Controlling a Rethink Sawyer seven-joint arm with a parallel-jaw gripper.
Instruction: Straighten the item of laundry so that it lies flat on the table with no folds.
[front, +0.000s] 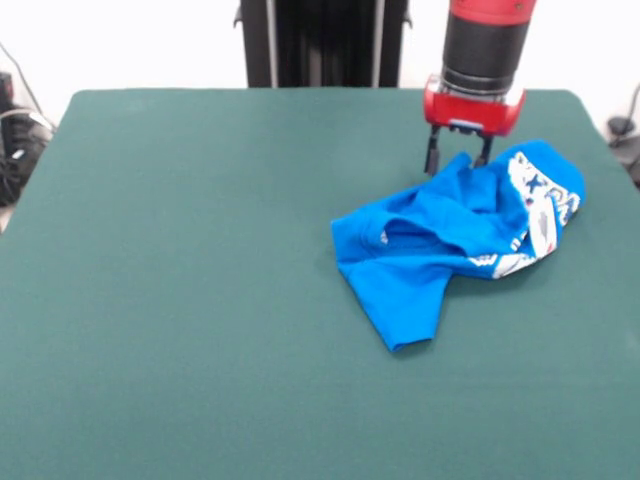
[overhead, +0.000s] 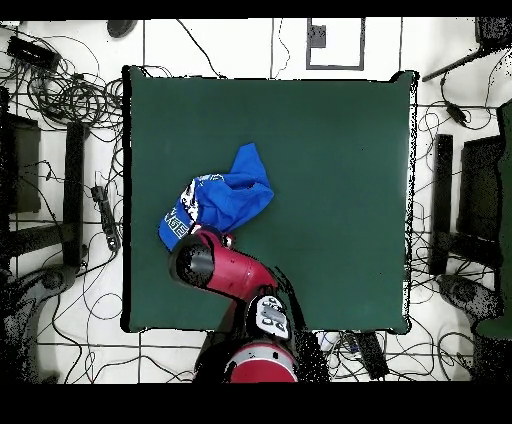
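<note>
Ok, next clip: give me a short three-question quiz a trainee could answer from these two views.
1. True or false: the blue T-shirt lies flat with no folds.
2. In the front view, where is the end effector? A) over the bare middle of the green table B) at the shirt's far edge, toward the robot's side C) off the table
3. Fill in: in the front view, the white print shows on the shirt's ____ side.

Key: 1. False; it is bunched, with cloth folded over itself. 2. B; its tips are at the cloth, and the pictures do not settle whether they pinch it. 3. Right.
</note>
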